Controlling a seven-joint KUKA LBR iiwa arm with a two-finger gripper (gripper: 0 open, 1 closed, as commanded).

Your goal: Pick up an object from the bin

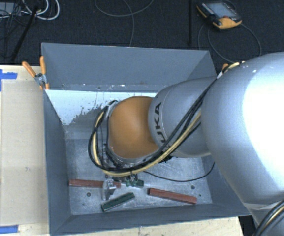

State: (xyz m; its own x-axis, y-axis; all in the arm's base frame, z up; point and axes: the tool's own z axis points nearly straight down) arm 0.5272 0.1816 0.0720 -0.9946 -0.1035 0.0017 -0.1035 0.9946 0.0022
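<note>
Located gripper (111, 187) low over the floor of the bin (127, 68), close to the front wall, beneath the orange cover (129, 127) and its cables (95, 149). Cannot tell whether open or closed, with the tip masked by the wrist. Logged nearest candidates: left red-brown stick (85, 183), its right end reaching up to the gripper, and dark green bar (117, 202), lying flat and tilted just in front of it. Unable to say which of the two is touched, if either. Judged both thin, stiff and light, probably smooth, not fragile; flat on the metal floor, so little to get under. Best taken across the narrow width near mid-length to avoid swinging. Noted right red-brown stick (172, 195) well apart, no hindrance. Flagged front wall close by and the two candidates near each other: risk of pinching both or nudging one away.
</note>
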